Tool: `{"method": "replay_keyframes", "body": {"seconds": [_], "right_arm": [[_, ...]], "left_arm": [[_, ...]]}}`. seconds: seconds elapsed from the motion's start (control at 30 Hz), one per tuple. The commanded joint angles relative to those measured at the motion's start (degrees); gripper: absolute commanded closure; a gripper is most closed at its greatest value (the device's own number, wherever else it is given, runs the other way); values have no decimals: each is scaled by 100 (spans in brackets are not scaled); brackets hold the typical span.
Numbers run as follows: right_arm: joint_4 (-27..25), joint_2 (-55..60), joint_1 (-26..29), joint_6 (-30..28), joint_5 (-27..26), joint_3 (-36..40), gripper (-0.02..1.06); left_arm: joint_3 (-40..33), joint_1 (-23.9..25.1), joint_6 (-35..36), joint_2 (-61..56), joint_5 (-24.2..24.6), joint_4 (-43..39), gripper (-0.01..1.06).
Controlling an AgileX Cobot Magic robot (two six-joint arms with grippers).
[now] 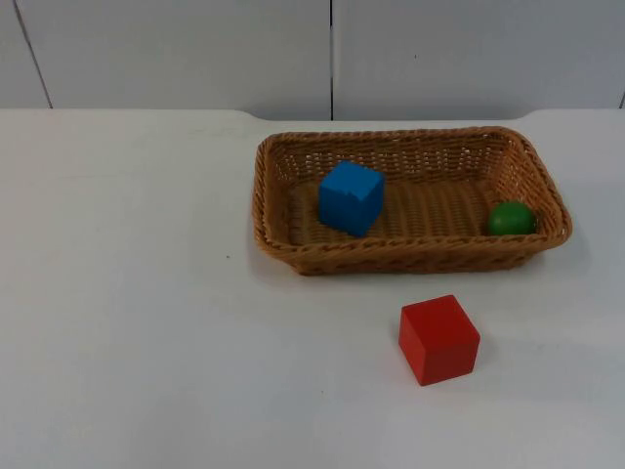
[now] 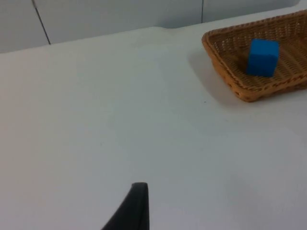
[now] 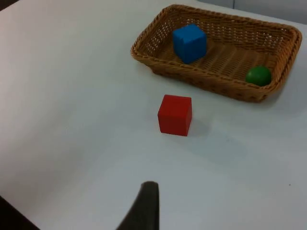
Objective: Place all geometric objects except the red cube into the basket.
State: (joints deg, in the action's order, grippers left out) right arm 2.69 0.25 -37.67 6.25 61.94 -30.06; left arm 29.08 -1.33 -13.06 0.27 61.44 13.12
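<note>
Inside the basket (image 1: 293, 256), two items are held: a blue cube (image 1: 350, 197) toward one short end, clear of the walls, and a green ball (image 1: 511, 218) tucked into the opposite end against the woven wall.

Outside the basket, just off its long near wall and apart from it, a red cube (image 1: 438, 339) is recorded on the white table (image 1: 127, 322); by the task it is to be left where it stands.

Left gripper (image 2: 135, 208): one black fingertip is seen, well apart from the basket, over bare table. Whether its fingers are spread or closed cannot be told; nothing is seen to be carried.

Right gripper (image 3: 145, 206): one black fingertip is seen, well back from the basket with the red cube lying between. Finger state cannot be told; nothing is seen to be carried.

Status, as judged: no further geometric object is seen outside the basket, so the placing appears complete. For the step in hand, both arms are best kept clear; the red cube should not be nudged, and the basket should not be disturbed.
</note>
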Motion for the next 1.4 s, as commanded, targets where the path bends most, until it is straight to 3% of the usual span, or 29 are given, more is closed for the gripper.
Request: {"method": "replay_keyframes", "body": {"seconds": [0.0,0.37,0.67,0.73,0.93,1.37], "right_arm": [[24,-25,-21,-70,-10,38,21],[77,-25,-21,-16,-10,38,21],[164,-25,-21,98,-2,38,21],[164,-25,-21,98,-2,38,19],[164,-25,-21,98,-2,38,-1],[204,-25,-21,148,-2,38,-1]], "left_arm": [[-62,25,48,-27,72,-14,0],[-62,25,96,-27,72,-46,0],[-74,25,820,-27,17,-556,0],[-74,25,820,-27,17,-556,0],[-74,25,820,-27,17,-556,0],[-74,25,738,-27,17,-591,0]]}}
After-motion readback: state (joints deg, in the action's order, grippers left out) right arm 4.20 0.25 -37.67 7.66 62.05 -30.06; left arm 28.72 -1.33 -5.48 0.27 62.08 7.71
